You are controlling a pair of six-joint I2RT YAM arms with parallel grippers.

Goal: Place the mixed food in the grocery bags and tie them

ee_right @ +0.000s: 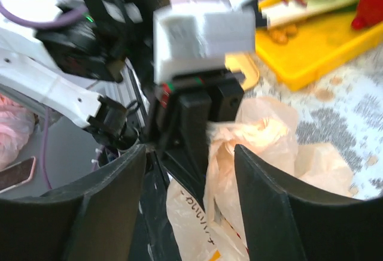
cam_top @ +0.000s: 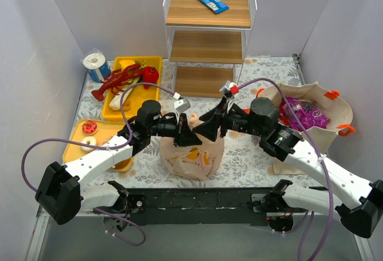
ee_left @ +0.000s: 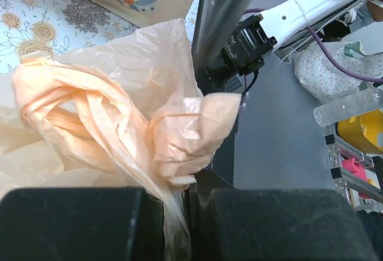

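Two grocery bags: one peach carrier and one beige tote (purple packets inside, too bunched to count). Two yellow trays: a rear tray and a near tray. One three-shelf rack, one blue packet, one paper roll, one red lobster.

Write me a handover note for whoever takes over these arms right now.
Left gripper shut on the peach plastic bag's twisted handles; right gripper open beside them.
Bag stands centre, knot not visibly finished.
Beige tote on the right holds the purple snack packet, untied.
Toy lobster lies on the yellow tray.
Left: finish knot, tie tote.
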